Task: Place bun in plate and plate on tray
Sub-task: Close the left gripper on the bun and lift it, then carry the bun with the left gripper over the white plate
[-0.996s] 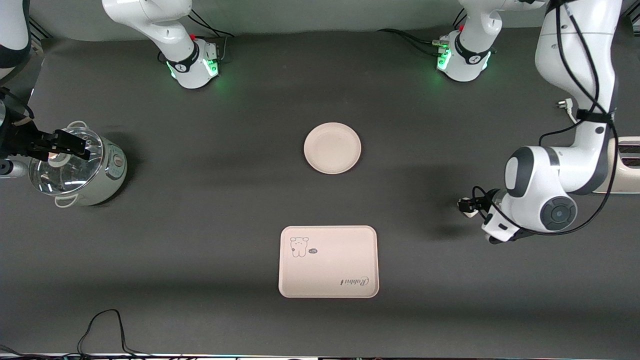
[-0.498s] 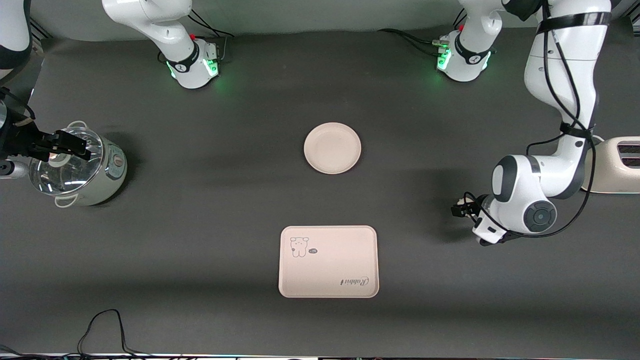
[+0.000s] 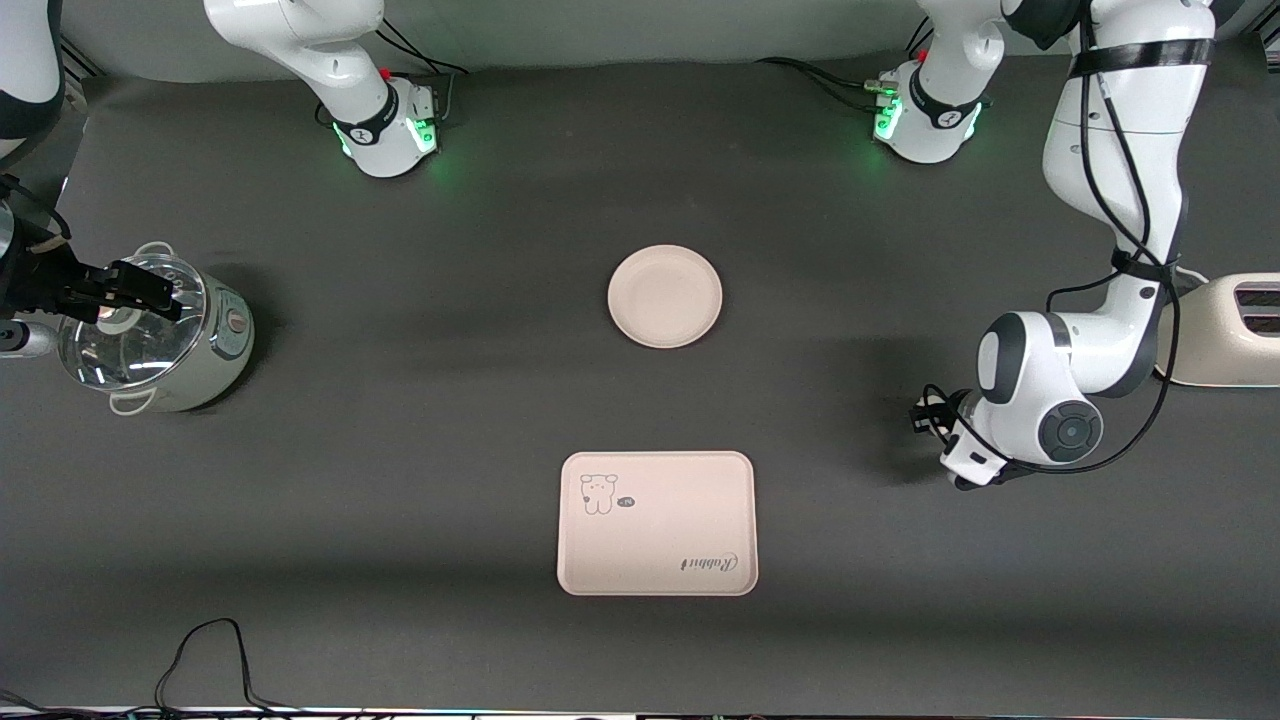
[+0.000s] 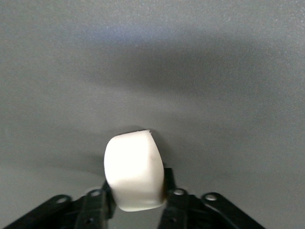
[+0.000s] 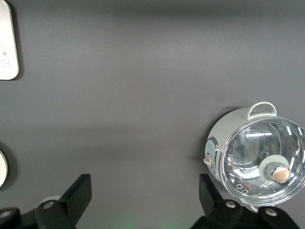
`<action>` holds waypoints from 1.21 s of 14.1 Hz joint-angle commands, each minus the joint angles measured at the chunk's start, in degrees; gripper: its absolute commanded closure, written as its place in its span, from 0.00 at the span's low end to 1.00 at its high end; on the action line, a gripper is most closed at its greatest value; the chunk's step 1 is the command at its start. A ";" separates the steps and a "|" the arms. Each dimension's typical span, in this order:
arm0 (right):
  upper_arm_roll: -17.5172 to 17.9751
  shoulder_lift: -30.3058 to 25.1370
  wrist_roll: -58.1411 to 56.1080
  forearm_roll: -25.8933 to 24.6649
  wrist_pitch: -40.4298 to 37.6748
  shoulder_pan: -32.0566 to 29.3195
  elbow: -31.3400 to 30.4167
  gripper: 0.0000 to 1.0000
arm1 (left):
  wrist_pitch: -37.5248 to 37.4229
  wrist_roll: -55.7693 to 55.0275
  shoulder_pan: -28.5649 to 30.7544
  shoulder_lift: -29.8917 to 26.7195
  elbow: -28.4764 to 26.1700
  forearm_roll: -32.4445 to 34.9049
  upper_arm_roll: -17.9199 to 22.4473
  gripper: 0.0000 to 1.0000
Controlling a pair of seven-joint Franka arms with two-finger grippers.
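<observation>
The white bun [image 4: 133, 174] sits between the fingers [image 4: 175, 193] of my left gripper [image 3: 928, 414], which is shut on it low over the dark table toward the left arm's end. In the front view the hand mostly hides the bun. The round cream plate [image 3: 664, 296] lies empty at the table's middle. The cream-pink tray [image 3: 657, 523] with the animal drawing lies nearer to the front camera than the plate, also empty; its corner shows in the right wrist view [image 5: 7, 43]. My right gripper [image 3: 130, 290] is open and empty, waiting up by the pot.
A pale green pot with a glass lid [image 3: 150, 335] stands at the right arm's end; it also shows in the right wrist view [image 5: 257, 162]. A cream toaster [image 3: 1235, 330] stands at the left arm's end. A black cable [image 3: 210, 650] lies by the table's front edge.
The left arm's upper links have swung toward the table's middle, and its gripper with the bun has shifted slightly the same way. The right arm has not moved.
</observation>
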 commanded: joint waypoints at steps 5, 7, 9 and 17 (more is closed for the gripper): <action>-0.31 -0.21 -0.92 0.30 0.76 0.14 -0.28 0.00 | -8.52 0.80 0.36 -3.26 3.72 -0.61 0.01 0.68; -0.31 -0.21 -0.92 0.30 0.76 0.14 -0.28 0.00 | -16.34 1.06 0.80 -6.16 8.37 -0.08 0.10 0.68; -0.31 -0.21 -0.92 0.30 0.76 0.05 -0.28 0.00 | -24.25 0.72 0.72 -10.19 12.51 -0.08 0.18 0.68; -0.39 -0.21 -0.92 0.30 0.76 0.05 -0.28 0.00 | -43.27 -9.19 -4.98 -20.76 23.59 -0.61 -0.34 0.68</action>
